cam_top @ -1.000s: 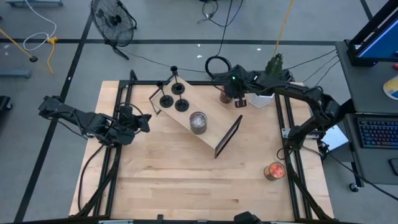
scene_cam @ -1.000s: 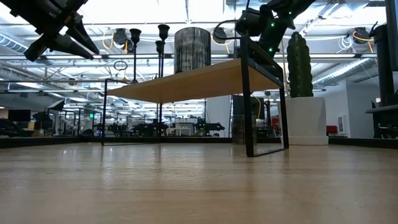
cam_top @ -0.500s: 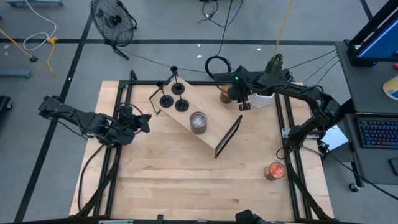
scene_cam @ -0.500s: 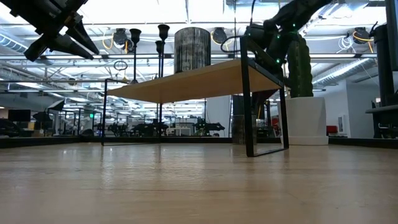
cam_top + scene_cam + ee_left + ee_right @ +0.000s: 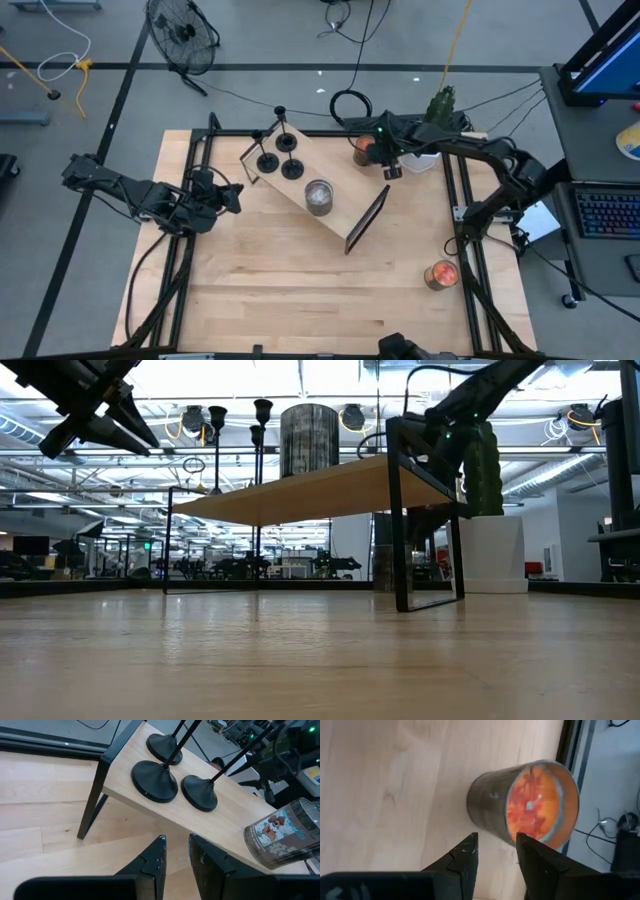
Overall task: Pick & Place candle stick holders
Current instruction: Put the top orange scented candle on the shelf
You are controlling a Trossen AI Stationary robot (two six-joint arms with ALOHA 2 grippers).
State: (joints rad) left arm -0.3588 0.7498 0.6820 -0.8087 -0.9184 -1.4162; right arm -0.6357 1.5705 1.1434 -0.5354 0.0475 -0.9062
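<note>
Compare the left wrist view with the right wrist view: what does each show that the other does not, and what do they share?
Only the left wrist view shows the wooden shelf with three black candle stick holders standing on it and a printed jar beside them. Its own left hand has its fingers nearly together and holds nothing.

Only the right wrist view shows an orange candle in a dark tin, just ahead of the right hand, whose fingers stand apart and hold nothing.

Both show the pale wooden table and that arm's own two dark fingers.
</note>
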